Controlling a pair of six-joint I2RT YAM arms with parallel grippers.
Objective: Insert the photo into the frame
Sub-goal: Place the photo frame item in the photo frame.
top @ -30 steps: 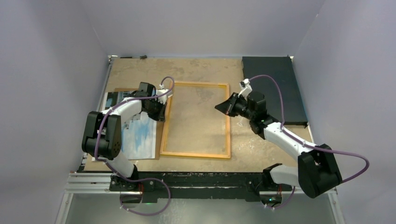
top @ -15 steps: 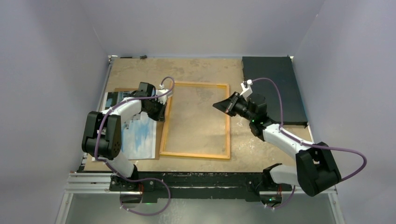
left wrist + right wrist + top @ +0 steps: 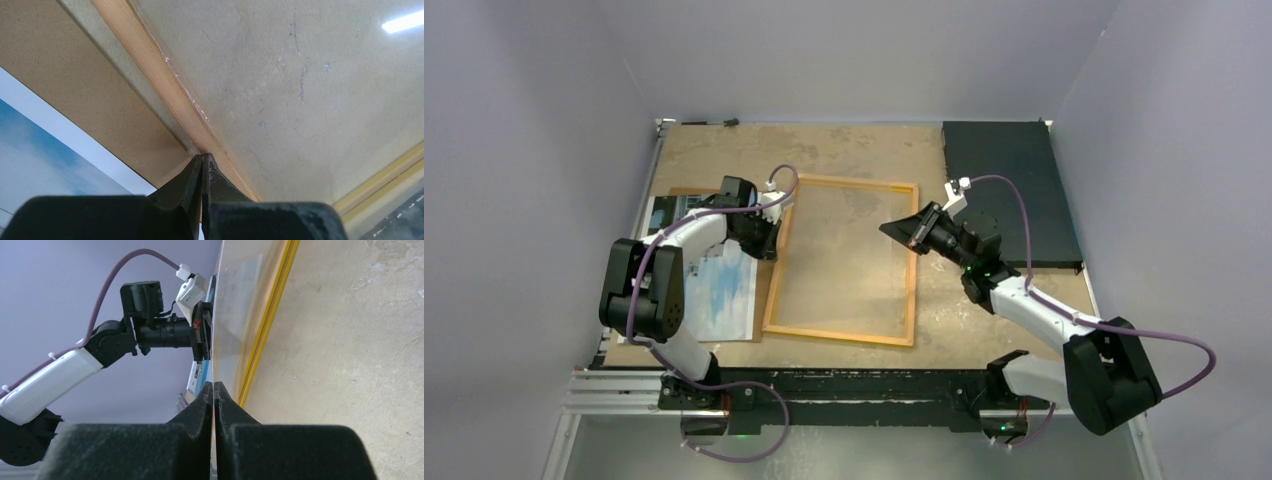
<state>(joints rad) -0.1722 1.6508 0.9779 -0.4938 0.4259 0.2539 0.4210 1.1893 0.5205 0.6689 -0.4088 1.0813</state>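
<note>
The frame (image 3: 839, 332), thin and yellow-edged with a clear pane, lies across the middle of the table with the pane held up above it. My left gripper (image 3: 767, 238) is shut with its tips on the frame's light wood left rail (image 3: 150, 55), about midway along it. My right gripper (image 3: 894, 229) is shut on the clear pane; the thin pane runs between its fingers (image 3: 202, 400), above the yellow border (image 3: 270, 315). The photo (image 3: 724, 295) of blue sky lies face up to the left of the frame, partly under my left arm, and shows as a pale blue patch (image 3: 30, 165).
A plain brown backing board (image 3: 686, 191) lies under the photo at the left (image 3: 75, 85). A dark rectangular mat (image 3: 1004, 180) lies at the far right corner. Walls enclose the table on three sides.
My right gripper has shifted slightly left and up with the clear pane, and the frame's near right corner has swung a little. The left gripper has stayed where it was.
</note>
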